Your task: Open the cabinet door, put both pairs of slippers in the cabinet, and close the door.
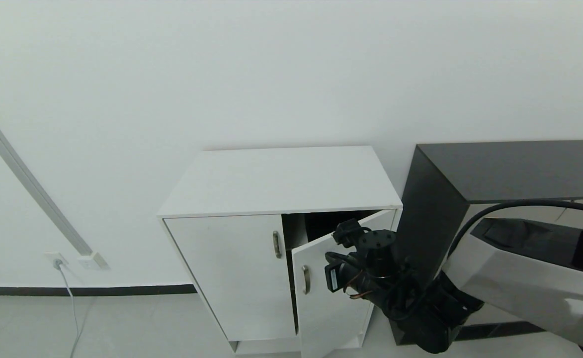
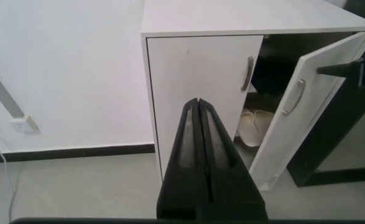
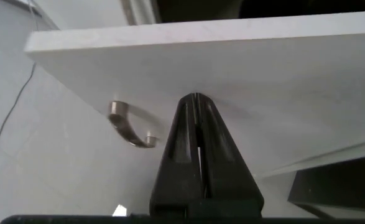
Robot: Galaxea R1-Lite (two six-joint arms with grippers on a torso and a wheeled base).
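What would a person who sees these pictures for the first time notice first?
The white cabinet against the wall draws the eye first, with its right door partly open. The right tool, shut, has its tip at that door's outer face, not far from the handle. Through the gap, the left wrist view shows pale slippers lying inside the cabinet.

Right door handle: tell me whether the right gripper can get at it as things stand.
Probably yes. The right gripper is shut at the outer face of the part-open right door, the handle close beside it, nothing between them. It would have to open to grasp it.
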